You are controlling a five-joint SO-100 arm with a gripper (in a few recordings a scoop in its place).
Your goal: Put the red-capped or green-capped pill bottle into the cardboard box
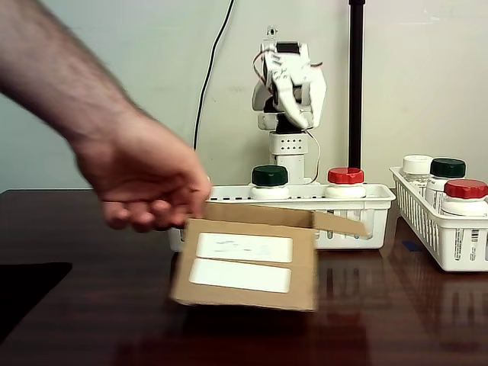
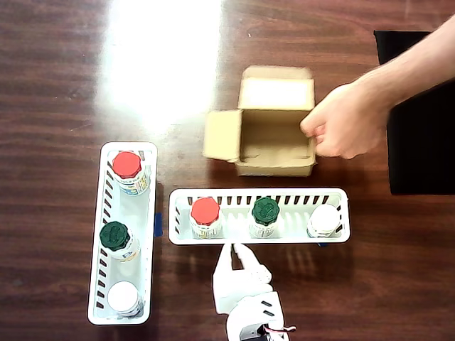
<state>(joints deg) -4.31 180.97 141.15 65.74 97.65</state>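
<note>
Two white slotted baskets (image 2: 334, 193) are counted on the dark wooden table (image 2: 57, 85), with six bottles in all: two red-capped, two green-capped, two white-capped. One cardboard box (image 2: 274, 135) is seen, flaps open, interior bare, gripped at one edge by a person's hand (image 2: 345, 121). The pill bottle (image 2: 205, 215) is stood upright at the left end of the horizontal basket in the overhead view, beside a green-capped bottle (image 2: 265, 213). The gripper (image 2: 238, 259) is folded back just behind that basket, fingertips near the bottle but apart from it. Fingers appear drawn together, holding nothing.
</note>
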